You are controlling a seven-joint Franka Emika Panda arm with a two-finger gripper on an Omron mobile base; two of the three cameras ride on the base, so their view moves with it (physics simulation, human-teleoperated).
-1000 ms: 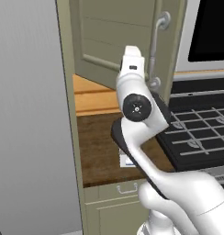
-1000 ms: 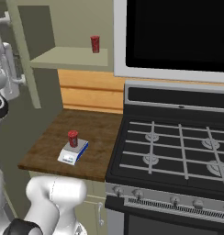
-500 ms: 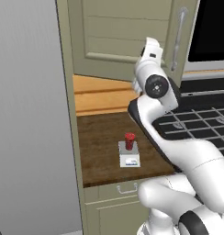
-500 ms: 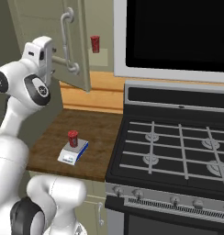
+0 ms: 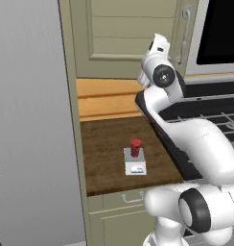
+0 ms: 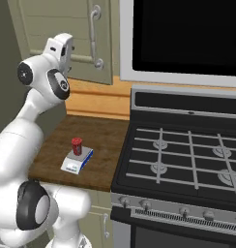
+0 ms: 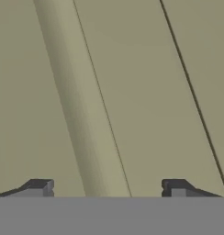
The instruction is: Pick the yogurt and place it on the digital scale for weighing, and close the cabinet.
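Gripper (image 7: 107,193) wide apart, empty, facing cabinet (image 7: 132,92)

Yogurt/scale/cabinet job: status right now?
Done: the yogurt stands on the digital scale on the wooden counter. In hand: the cabinet door is mostly shut but still partly open, its bar handle facing out; the end effector, fingers apart and holding nothing, sits close against the door panel. Left: push the door fully closed and pull the arm away.
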